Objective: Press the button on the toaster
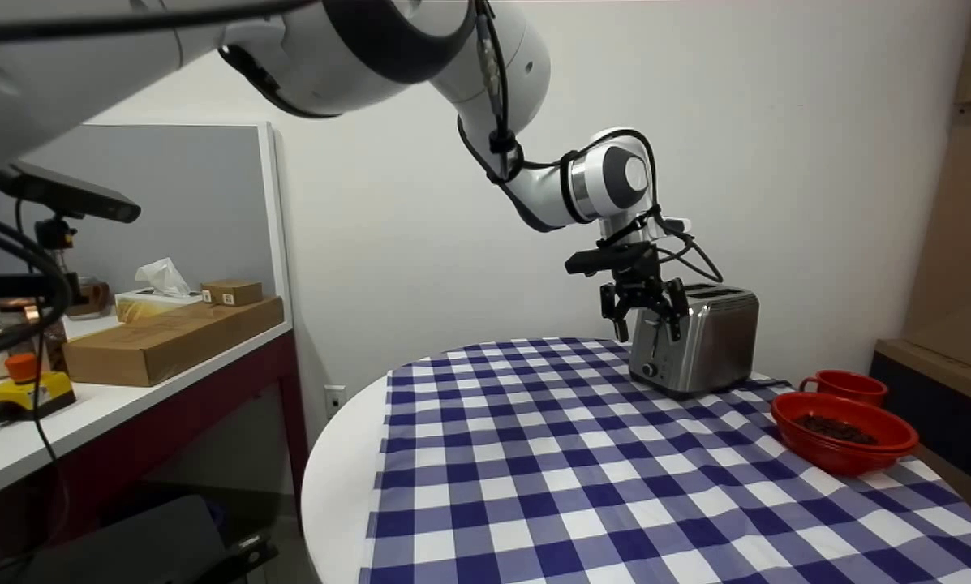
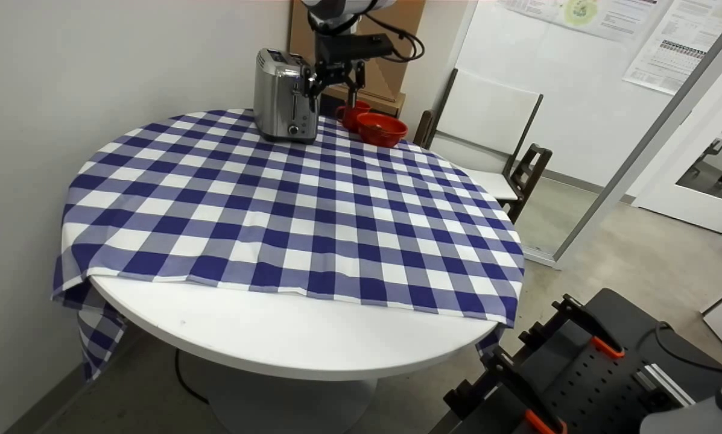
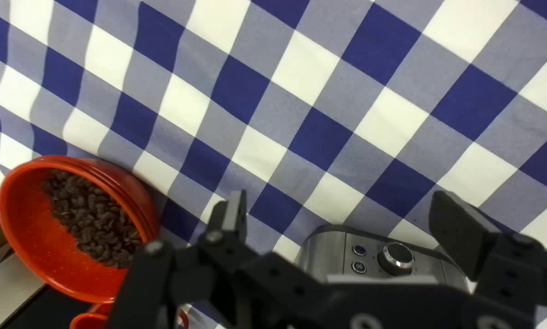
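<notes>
The white Franka Emika Panda arm [image 1: 462, 77] has dark bands [image 1: 408, 45], strapped-on black cables [image 1: 654, 174], a silver ring [image 1: 583, 185], and a black Robotiq gripper [image 1: 647, 331] studded with round grey screws [image 3: 365, 321].

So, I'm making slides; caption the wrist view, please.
Toaster with dial and two buttons seen between open jaws, red bowl at left.

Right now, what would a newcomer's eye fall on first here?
The blue-and-white checked cloth over the round table stands out most. Near the table's edge, the black robot gripper hangs open close to the shiny toaster. Nearby, a red bowl holds dark pieces next to a red mug.
</notes>
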Controlling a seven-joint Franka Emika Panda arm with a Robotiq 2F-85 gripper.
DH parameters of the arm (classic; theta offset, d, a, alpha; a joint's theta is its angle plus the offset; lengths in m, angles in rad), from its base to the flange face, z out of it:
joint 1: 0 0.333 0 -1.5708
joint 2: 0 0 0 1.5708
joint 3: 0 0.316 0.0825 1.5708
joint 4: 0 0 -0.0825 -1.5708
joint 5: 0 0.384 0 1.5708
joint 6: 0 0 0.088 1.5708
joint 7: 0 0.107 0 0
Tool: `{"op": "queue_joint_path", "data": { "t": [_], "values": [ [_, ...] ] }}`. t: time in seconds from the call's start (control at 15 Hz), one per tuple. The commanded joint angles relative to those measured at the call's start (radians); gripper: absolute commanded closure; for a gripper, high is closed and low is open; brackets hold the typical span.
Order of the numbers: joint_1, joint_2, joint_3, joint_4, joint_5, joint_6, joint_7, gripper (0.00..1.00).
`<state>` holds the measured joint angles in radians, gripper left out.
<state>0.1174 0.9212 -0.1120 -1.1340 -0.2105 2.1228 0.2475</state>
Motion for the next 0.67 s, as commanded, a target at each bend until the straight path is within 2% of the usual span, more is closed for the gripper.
{"op": "queue_joint_path", "data": {
  "t": [0.0, 0.4, 0.6],
  "values": [
    [-0.005, -0.180, 0.030, -0.241, 0.030, 0.009, -0.018, 0.00],
    [-0.029, -0.384, 0.100, -0.530, 0.122, 0.032, -0.039, 0.00],
    [-0.052, -0.502, 0.140, -0.681, 0.180, 0.061, -0.118, 0.00]
  ]
}}
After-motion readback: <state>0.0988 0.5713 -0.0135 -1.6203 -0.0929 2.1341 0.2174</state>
